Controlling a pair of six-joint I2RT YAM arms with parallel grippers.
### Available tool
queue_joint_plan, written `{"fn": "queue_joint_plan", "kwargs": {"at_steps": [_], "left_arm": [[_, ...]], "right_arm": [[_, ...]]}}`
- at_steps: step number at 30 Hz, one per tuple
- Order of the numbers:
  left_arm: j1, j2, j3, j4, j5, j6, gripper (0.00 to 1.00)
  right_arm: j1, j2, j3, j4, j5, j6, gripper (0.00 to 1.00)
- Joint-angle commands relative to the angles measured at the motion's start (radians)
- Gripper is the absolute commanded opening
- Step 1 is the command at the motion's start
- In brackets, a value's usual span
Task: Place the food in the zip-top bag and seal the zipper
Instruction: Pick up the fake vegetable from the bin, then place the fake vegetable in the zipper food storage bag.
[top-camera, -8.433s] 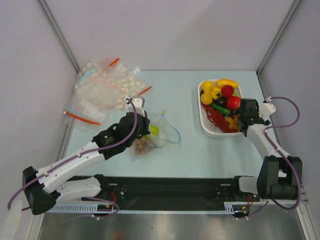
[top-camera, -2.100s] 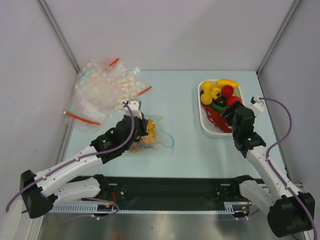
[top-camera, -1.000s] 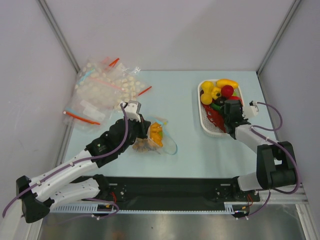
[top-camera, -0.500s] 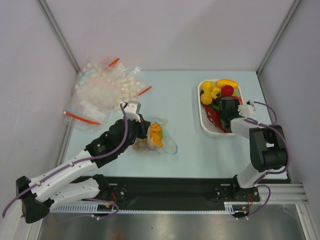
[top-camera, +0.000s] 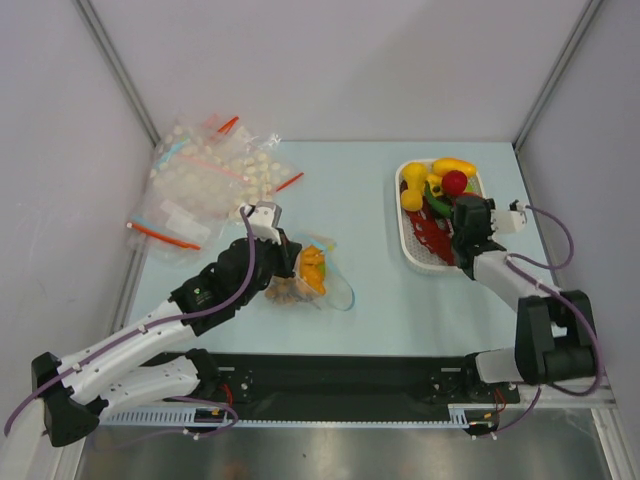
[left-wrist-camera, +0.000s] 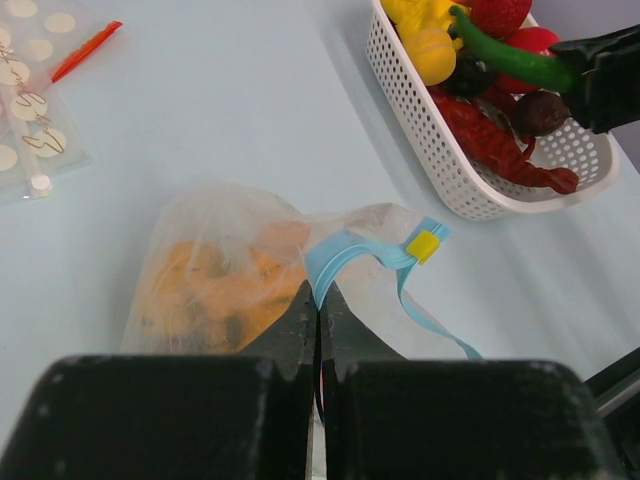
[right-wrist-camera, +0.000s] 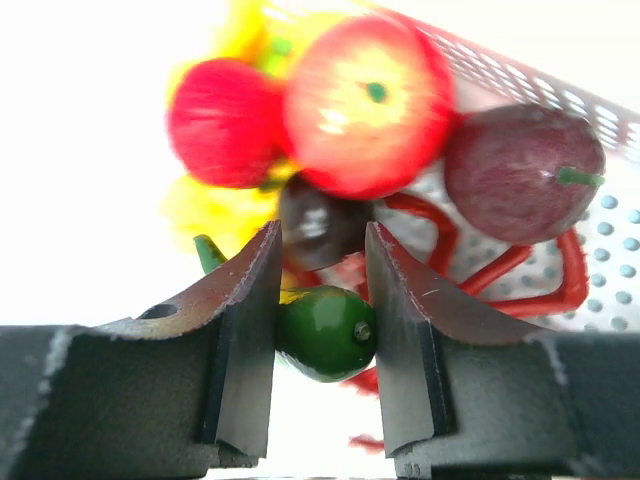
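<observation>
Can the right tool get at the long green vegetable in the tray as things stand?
Likely yes: the green vegetable lies uppermost, its end already inside the right tool, seemingly touching both sides, nothing in between.

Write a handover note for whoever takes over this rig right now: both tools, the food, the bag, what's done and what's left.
Left tool: shut on the zipper, pinching the mouth of the zip-top bag.
Right tool: shut on a green vegetable at the white tray.
Done: orange food is inside the bag, which lies on the table left of the tray.
Left: bag the green vegetable and the yellow, red and dark purple pieces in the tray, then seal the zipper, which is not yet closed.
</observation>
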Motion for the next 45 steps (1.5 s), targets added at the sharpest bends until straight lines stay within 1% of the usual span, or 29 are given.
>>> {"fn": "queue_joint_plan", "kwargs": {"at_steps": [1, 2, 3, 4, 5, 8, 9, 11, 12, 14, 16, 17, 19, 20, 22, 23, 28, 29, 35, 38, 39, 42, 45], "left_arm": [[0.004, -0.002, 0.004, 0.050, 0.029, -0.020, 0.00], [0.004, 0.004, 0.001, 0.061, 0.034, -0.028, 0.00], [0.004, 0.011, -0.007, 0.075, 0.038, -0.044, 0.00], [0.004, 0.036, -0.004, 0.087, 0.051, -0.052, 0.00], [0.004, 0.050, 0.005, 0.087, 0.055, -0.072, 0.00], [0.004, 0.109, 0.056, 0.071, 0.058, -0.097, 0.00], [0.004, 0.126, 0.089, 0.069, 0.055, -0.098, 0.00], [0.004, 0.160, 0.115, 0.077, 0.023, -0.098, 0.00], [0.004, 0.169, 0.128, 0.086, 0.009, -0.098, 0.00], [0.006, 0.180, 0.131, 0.116, -0.015, -0.085, 0.00], [0.004, 0.182, 0.114, 0.144, -0.044, -0.062, 0.00], [0.004, 0.180, 0.103, 0.156, -0.057, -0.040, 0.00], [0.006, 0.169, 0.059, 0.201, -0.087, -0.022, 0.00], [0.006, 0.169, 0.057, 0.195, -0.092, -0.011, 0.00], [0.004, 0.162, 0.054, 0.186, -0.103, 0.014, 0.00], [0.006, 0.159, 0.047, 0.182, -0.115, 0.017, 0.00], [0.004, 0.149, 0.053, 0.166, -0.176, 0.043, 0.00], [0.004, 0.148, 0.056, 0.162, -0.179, 0.047, 0.00], [0.006, 0.160, 0.065, 0.149, -0.173, 0.057, 0.00], [0.004, 0.171, 0.077, 0.133, -0.160, 0.057, 0.00], [0.006, 0.177, 0.080, 0.129, -0.155, 0.055, 0.01], [0.006, 0.174, 0.083, 0.130, -0.121, 0.058, 0.00], [0.004, 0.180, 0.096, 0.117, -0.098, 0.060, 0.00]], "right_arm": [[0.000, -0.192, -0.021, -0.050, 0.059, -0.046, 0.20], [-0.003, -0.229, -0.041, -0.064, 0.049, -0.049, 0.20], [-0.002, -0.261, -0.048, -0.072, 0.028, -0.083, 0.18], [0.000, -0.330, -0.053, -0.079, 0.014, -0.098, 0.17], [0.000, -0.359, -0.053, -0.113, -0.001, -0.113, 0.13], [0.004, -0.456, -0.045, -0.176, -0.081, -0.160, 0.10], [0.004, -0.471, -0.044, -0.187, -0.128, -0.167, 0.07], [0.014, -0.513, -0.044, -0.188, -0.177, -0.193, 0.06], [0.030, -0.524, -0.047, -0.188, -0.222, -0.207, 0.05], [0.058, -0.534, -0.052, -0.176, -0.259, -0.250, 0.04], [0.098, -0.542, -0.064, -0.142, -0.322, -0.285, 0.04], [0.110, -0.542, -0.064, -0.104, -0.348, -0.334, 0.03], [0.136, -0.536, -0.055, -0.073, -0.437, -0.374, 0.03], [0.144, -0.531, -0.044, -0.060, -0.520, -0.420, 0.03], [0.164, -0.516, -0.023, -0.056, -0.587, -0.459, 0.03], [0.170, -0.516, -0.007, -0.055, -0.648, -0.495, 0.02], [0.187, -0.537, -0.004, -0.009, -0.779, -0.595, 0.02], [0.188, -0.544, -0.004, -0.001, -0.823, -0.609, 0.02], [0.198, -0.564, 0.024, 0.016, -0.973, -0.683, 0.02], [0.214, -0.542, 0.046, 0.010, -1.003, -0.713, 0.02], [0.239, -0.535, 0.054, -0.001, -0.998, -0.724, 0.02], [0.303, -0.502, 0.093, -0.058, -0.945, -0.784, 0.01], [0.352, -0.476, 0.108, -0.066, -0.899, -0.821, 0.01]]}}
